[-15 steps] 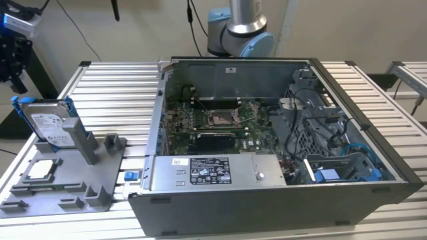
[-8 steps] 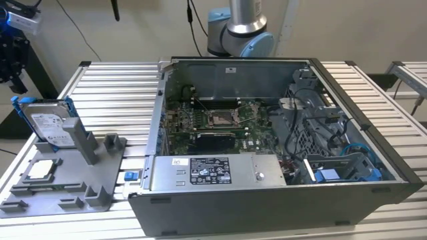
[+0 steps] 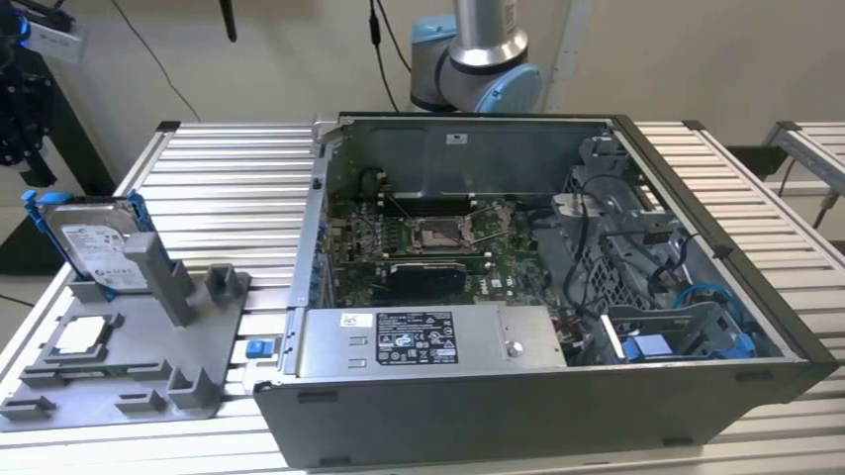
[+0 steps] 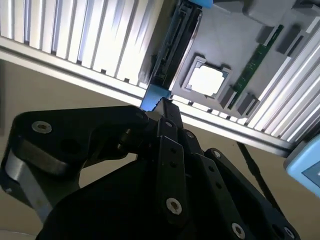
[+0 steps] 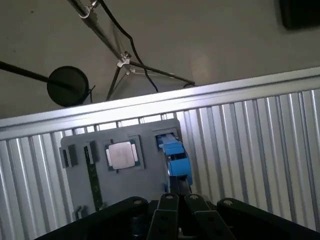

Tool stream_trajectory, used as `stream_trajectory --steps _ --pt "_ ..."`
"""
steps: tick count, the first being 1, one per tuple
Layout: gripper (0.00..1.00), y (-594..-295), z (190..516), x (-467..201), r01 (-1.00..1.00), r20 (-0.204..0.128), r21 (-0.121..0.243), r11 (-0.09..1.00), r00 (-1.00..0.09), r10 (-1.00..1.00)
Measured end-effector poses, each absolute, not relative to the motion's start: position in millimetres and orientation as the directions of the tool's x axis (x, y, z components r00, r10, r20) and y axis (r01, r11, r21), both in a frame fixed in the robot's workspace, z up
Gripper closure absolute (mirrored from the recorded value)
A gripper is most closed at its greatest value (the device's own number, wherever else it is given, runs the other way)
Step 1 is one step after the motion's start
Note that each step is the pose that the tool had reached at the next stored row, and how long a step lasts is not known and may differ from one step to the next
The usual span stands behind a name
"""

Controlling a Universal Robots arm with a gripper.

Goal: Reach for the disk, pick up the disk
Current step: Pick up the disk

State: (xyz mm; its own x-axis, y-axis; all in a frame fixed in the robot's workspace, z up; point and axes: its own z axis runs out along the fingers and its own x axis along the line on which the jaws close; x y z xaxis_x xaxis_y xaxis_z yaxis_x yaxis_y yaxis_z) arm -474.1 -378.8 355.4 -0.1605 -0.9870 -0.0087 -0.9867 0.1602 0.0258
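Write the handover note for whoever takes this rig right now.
State of the tool: not holding the disk; it is shut.
Position: the disk stands on edge, free, in the grey fixture at the exterior view's left, beside the open computer case.
Done: no grasp yet.
Left: finishing the reach and picking the disk up.

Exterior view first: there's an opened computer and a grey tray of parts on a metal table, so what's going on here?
A robot arm is going for the silver-grey hard drive in its bright blue plastic bracket. The drive stands on edge in a grey plastic tray beside the open grey computer case, at the exterior view's left. In the second wrist view the arm's black tool points toward the drive. It is not yet picked up.
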Motion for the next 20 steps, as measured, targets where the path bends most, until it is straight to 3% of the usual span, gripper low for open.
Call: stream_trajectory --steps 3,4,20 --pt "1.0 -378.8 355.4 -474.2 -0.987 -0.009 0.026 0.156 -0.156 -0.988" --pt "0.0 -378.8 355.3 -474.1 -0.987 -0.009 0.026 0.156 -0.156 -0.988" --pt "0.0 -374.3 329.5 -474.1 -0.998 -0.01 0.023 0.06 -0.06 -0.998"
